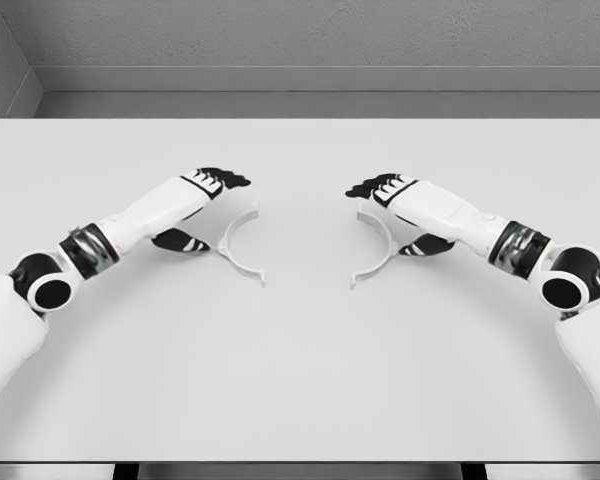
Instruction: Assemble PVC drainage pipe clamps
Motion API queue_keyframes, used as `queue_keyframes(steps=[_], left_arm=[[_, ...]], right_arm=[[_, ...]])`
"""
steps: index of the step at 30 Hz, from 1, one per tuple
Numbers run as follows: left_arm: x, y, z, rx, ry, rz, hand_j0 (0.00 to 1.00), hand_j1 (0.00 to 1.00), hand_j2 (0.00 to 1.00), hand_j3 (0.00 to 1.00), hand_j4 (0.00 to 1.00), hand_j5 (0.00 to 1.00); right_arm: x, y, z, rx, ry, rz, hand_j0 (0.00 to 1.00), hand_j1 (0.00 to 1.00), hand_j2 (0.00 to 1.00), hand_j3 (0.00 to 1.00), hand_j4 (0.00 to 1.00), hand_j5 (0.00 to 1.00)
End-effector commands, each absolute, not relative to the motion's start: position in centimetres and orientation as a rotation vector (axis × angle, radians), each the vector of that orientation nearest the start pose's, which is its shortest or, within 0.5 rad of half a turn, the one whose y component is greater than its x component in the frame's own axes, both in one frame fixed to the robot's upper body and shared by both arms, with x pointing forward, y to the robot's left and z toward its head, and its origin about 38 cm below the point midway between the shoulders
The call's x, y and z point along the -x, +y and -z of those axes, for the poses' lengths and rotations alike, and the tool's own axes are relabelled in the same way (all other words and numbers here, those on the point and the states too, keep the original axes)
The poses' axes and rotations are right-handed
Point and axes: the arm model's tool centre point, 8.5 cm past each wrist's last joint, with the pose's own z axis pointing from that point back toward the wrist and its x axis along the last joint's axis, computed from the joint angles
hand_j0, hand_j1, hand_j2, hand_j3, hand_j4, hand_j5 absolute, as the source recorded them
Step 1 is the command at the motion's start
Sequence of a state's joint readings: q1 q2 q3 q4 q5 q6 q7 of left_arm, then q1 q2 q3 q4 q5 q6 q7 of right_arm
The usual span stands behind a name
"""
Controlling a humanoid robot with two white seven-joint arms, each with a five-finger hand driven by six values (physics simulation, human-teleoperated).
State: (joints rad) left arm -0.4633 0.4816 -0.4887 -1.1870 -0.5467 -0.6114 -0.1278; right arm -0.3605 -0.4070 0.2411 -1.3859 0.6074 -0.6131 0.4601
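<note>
Two white half-ring clamp pieces lie on the white table (300, 380). The left clamp half (236, 243) curves open toward the right; the right clamp half (380, 247) curves open toward the left. My left hand (202, 205) hovers just left of the left half, fingers spread above it and thumb low beside it, holding nothing. My right hand (400, 210) mirrors it at the right half, fingers extended over the piece's upper end, thumb down by its outer side, nothing grasped.
Between the two clamp halves is a gap of bare tabletop. A grey wall (300, 40) rises behind the table's far edge. The table's front edge runs along the bottom of the view.
</note>
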Motion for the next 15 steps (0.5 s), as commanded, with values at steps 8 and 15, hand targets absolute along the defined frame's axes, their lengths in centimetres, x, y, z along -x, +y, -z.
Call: queue_keyframes(steps=[8,15], left_arm=[[-44.6,24.8,-11.1,-0.345,-1.729,1.583,1.0,1.0,1.0,1.0,1.0,1.0],[-44.6,24.6,-11.2,-0.342,-1.735,1.582,1.0,1.0,1.0,1.0,1.0,1.0]], right_arm=[[-43.5,-25.6,-12.8,0.335,-1.61,-1.679,1.0,1.0,1.0,1.0,1.0,1.0],[-44.1,-25.7,-12.6,0.331,-1.596,-1.674,1.0,1.0,1.0,1.0,1.0,1.0]])
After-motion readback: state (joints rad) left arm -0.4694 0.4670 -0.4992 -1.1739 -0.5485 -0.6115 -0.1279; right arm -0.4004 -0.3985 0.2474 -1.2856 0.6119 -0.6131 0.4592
